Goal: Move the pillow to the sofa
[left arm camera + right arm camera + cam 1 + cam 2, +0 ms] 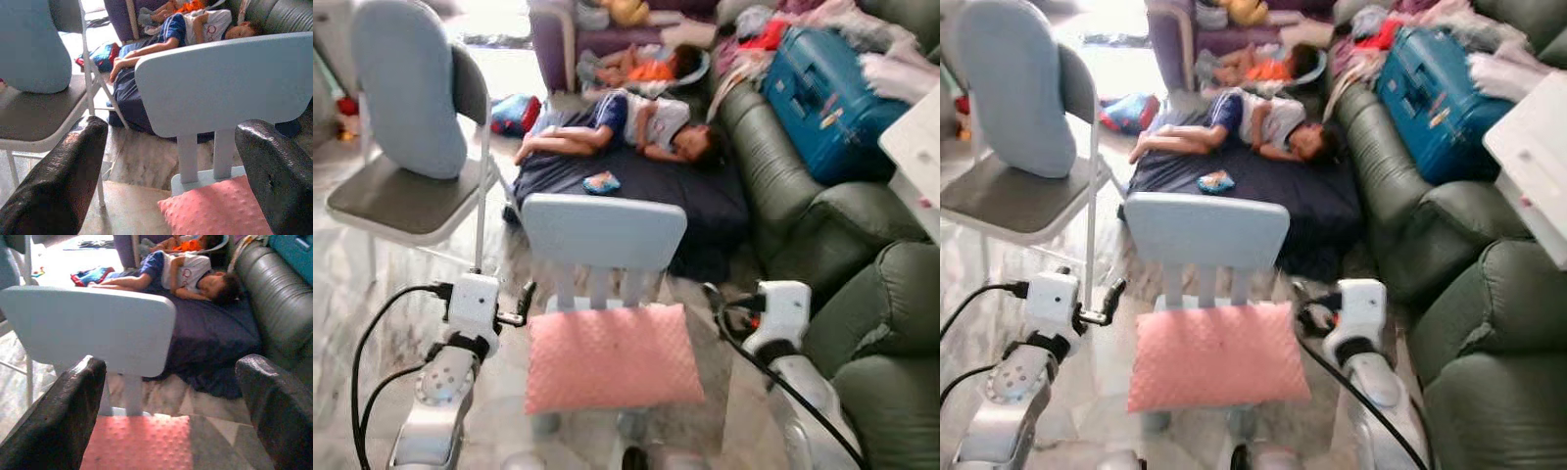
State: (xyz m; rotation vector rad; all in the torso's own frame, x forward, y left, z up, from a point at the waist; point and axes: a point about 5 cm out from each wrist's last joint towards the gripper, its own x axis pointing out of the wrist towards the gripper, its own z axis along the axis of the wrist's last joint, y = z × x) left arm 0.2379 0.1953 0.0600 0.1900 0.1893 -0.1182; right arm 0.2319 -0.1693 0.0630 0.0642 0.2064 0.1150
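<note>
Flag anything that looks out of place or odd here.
The pink pillow lies on the seat of a small light-blue chair rather than on the green sofa. A blue suitcase and loose clothes are piled on the sofa's far end.
</note>
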